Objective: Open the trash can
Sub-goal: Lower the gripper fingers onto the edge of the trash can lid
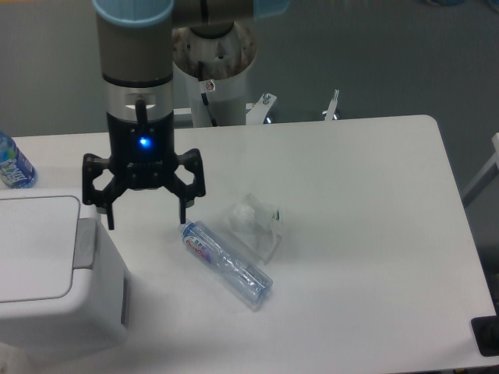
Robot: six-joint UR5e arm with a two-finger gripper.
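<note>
A: At the left edge of the table, low in the picture: the trash can, white and boxy, lid flat and shut, partly cut off by the frame. On the right side of the lid, the grey latch.

B: And above its right edge, the gripper. Jaws spread wide, holding nothing. Left finger close over the latch, right finger out over the table.

A: So probably the approach step, not the press yet. No contact with the latch to be seen, though hard to judge from this angle.

B: Next, by my judgement: a small shift to the left to bring a fingertip over the middle of the latch, then straight down to push. Perhaps better with the jaws narrowed first.

A: Beside the can, well clear of the latch: a plastic bottle lying on its side, touching a crumpled clear wrapper. Another bottle behind the can.

B: No need to touch any of these.
</note>
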